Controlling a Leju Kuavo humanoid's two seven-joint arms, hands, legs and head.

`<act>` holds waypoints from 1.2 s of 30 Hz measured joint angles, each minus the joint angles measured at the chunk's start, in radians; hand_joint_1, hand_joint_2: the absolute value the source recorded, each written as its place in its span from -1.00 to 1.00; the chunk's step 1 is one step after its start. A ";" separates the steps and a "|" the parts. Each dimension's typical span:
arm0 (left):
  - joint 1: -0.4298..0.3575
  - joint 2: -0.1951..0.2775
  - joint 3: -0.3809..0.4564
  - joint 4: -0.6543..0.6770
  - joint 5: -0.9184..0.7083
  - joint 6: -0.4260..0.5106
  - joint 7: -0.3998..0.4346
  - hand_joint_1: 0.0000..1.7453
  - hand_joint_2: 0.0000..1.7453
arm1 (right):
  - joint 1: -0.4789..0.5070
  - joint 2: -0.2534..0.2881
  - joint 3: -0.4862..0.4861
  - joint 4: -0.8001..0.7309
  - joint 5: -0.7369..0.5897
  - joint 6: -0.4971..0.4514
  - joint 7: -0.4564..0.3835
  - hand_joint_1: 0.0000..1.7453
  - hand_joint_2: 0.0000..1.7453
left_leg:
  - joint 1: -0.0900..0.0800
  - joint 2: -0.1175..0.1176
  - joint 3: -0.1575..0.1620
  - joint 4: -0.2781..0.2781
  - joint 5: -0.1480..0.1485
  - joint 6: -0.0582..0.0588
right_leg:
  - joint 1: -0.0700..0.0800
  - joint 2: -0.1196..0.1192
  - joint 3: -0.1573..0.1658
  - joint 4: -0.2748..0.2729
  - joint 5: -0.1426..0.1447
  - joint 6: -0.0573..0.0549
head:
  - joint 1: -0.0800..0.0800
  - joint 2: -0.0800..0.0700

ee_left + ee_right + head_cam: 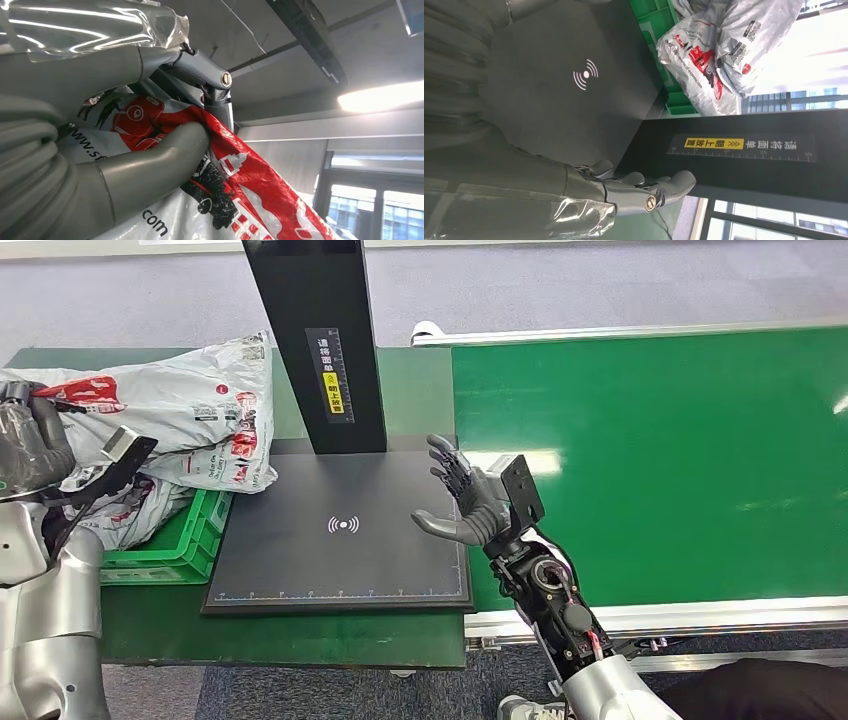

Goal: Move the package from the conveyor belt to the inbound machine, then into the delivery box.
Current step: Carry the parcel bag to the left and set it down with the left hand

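Held in the left hand [125,165], fingers [220,100] clenched on red-and-white plastic: a package [190,405], poised over the green crate [185,540] at the left of the table [300,635], resting on other bags heaped there. Seen from the left wrist, thumb and fingers pinching a fold of the printed film. Hovering at the right edge of the black scanner plate [340,540], beside the green conveyor belt [650,460]: the right hand [465,502], fingers spread and released, holding nothing. Rising behind the plate, the scanner's black post [320,340] with its yellow label.

Judged to be the last step in hand: package off the belt, away from the plate, arriving at the crate, taken here for the delivery box. Called for next, by that reading: lowering the bag fully onto the pile, loosening the left fingers, then lifting clear without dragging the slack film along. Worth watching for: soft plastic clinging to the fingers, or the bag sliding off the heap toward the plate.
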 joint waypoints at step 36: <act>-0.119 0.068 -0.172 0.452 0.359 -0.076 0.043 -1.00 1.00 | -0.003 -0.011 0.015 0.005 0.054 -0.018 -0.021 -1.00 1.00 | 0.000 0.000 0.000 0.000 0.000 0.000 | 0.000 0.000 0.001 0.000 0.000 0.000 | 0.000 0.000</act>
